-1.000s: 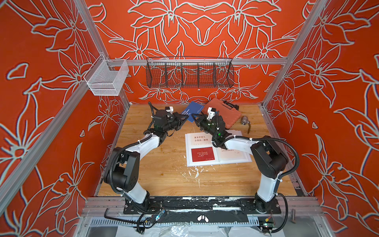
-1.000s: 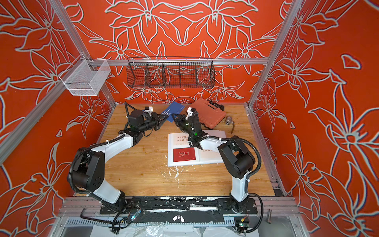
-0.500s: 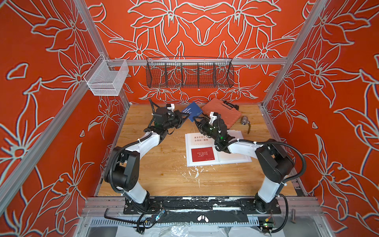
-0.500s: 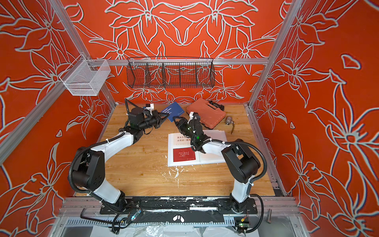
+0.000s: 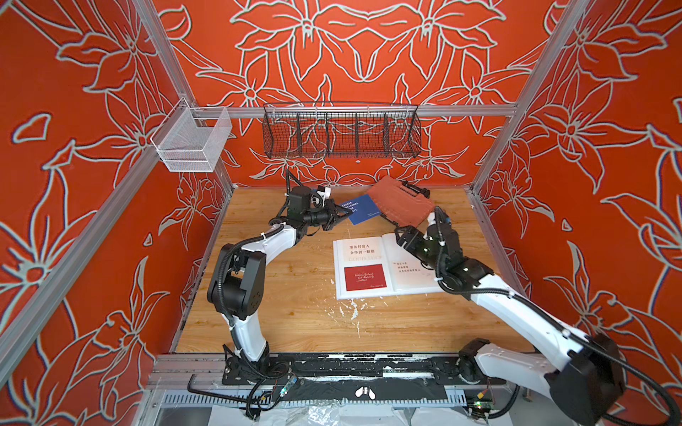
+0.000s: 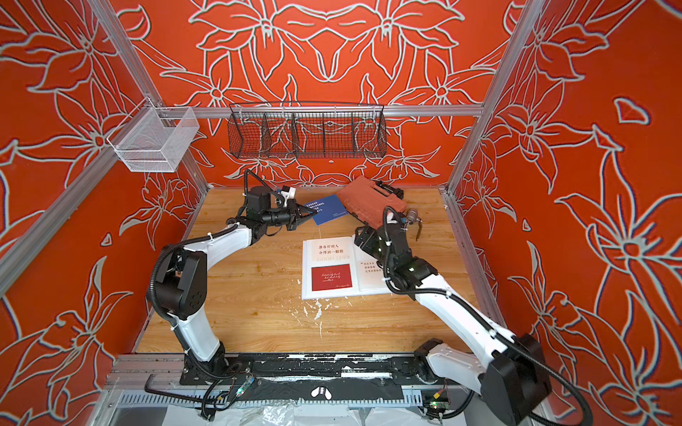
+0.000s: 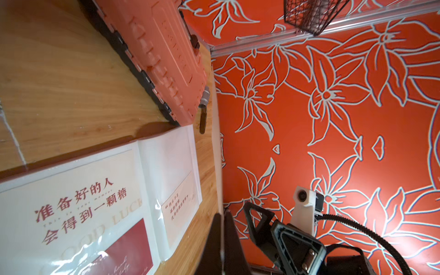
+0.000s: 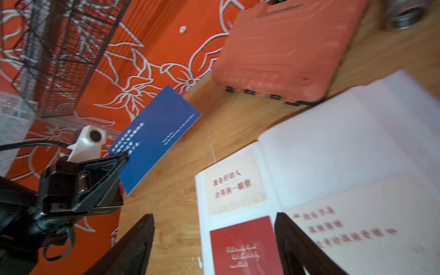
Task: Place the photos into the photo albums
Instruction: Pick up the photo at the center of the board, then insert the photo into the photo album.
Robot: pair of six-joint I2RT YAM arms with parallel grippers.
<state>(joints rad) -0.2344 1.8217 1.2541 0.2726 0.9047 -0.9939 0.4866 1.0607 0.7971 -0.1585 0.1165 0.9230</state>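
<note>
**Desk:** Where is the blue card (image 5: 363,209)?

**Photographer:** Upper centre in both top views, pinched in the left tool (image 5: 343,214), lifted off the worktop (image 5: 295,313).

**Desk:** The album (image 5: 391,273)?

**Photographer:** Open at centre frame, with a red card (image 5: 365,277) on its left page. The right tool (image 5: 401,235) hovers above it, jaws wide.

Album (image 5: 392,258) centre-right on table (image 5: 295,313); case (image 5: 400,204) behind it; card (image 5: 363,210) left of case.
</note>
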